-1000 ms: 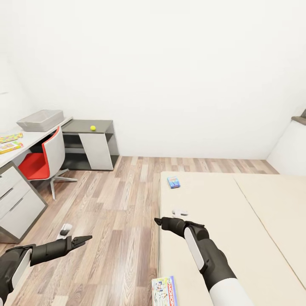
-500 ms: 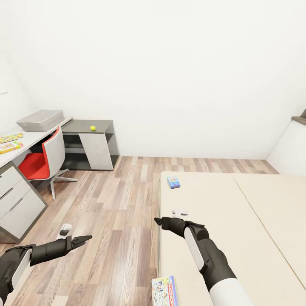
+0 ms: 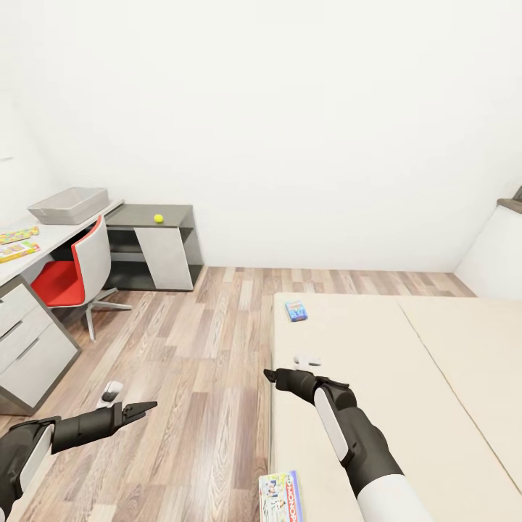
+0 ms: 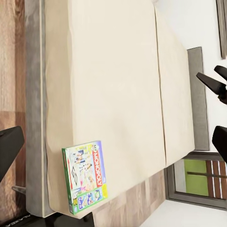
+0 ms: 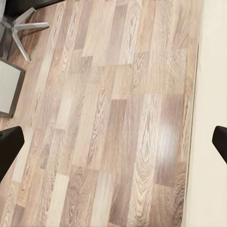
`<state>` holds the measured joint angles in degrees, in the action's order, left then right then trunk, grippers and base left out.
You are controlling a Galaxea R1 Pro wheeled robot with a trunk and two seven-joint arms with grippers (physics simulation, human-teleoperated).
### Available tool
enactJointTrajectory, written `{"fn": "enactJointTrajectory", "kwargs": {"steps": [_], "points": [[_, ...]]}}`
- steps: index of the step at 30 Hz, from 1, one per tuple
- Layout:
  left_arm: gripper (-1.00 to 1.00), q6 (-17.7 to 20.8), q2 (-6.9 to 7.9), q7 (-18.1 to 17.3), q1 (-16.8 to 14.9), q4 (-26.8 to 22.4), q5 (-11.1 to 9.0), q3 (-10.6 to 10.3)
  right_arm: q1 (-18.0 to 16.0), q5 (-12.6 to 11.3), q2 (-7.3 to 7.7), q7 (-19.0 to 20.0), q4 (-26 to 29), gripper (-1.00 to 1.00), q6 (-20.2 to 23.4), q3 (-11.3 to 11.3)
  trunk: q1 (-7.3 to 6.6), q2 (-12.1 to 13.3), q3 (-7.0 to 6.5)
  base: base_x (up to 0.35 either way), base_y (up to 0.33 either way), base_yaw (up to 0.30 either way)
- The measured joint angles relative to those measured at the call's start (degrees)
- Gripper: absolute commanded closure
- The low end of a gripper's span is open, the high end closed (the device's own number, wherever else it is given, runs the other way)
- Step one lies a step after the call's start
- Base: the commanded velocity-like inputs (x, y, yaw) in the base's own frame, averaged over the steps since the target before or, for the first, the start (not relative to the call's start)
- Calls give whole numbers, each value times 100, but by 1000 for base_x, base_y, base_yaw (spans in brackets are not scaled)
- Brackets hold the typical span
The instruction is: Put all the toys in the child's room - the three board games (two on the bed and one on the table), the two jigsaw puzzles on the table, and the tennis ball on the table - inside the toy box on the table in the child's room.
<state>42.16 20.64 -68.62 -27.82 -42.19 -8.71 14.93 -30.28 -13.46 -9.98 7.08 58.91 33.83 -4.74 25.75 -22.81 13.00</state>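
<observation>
The pale grey toy box (image 3: 69, 205) stands at the far end of the table (image 3: 51, 239). Two flat colourful items (image 3: 17, 243) lie on the table at the view's left edge, too small to tell apart. The tennis ball (image 3: 158, 218) rests on the lower dark cabinet. On the bed (image 3: 377, 377) lie a small blue-teal board game (image 3: 296, 311) and, near its close corner, the Monopoly board game (image 3: 281, 496) (image 4: 86, 176). My left gripper (image 3: 141, 409) hangs open over the floor. My right gripper (image 3: 270, 376) is open at the bed's edge, holding nothing.
A red and white swivel chair (image 3: 72, 275) stands between table and cabinet. Wood-plank floor (image 3: 196, 348) stretches between the table and the bed. White walls close the room behind. A dark-framed window (image 4: 198, 182) is beyond the bed's headboard.
</observation>
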Motion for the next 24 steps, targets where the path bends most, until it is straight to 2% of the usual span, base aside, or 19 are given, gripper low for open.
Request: {"fn": "enactJointTrajectory", "kwargs": {"steps": [14,24], "points": [[-100,0,0,2,-1,1,1,-1,0,-1,0,0,1,-100,-1,-5,0,0,-34,0,0,-86],[-100,-3,0,2,0,0,0,0,0,0,0,0,0,-100,-7,-6,0,0,-70,0,0,-22]]}}
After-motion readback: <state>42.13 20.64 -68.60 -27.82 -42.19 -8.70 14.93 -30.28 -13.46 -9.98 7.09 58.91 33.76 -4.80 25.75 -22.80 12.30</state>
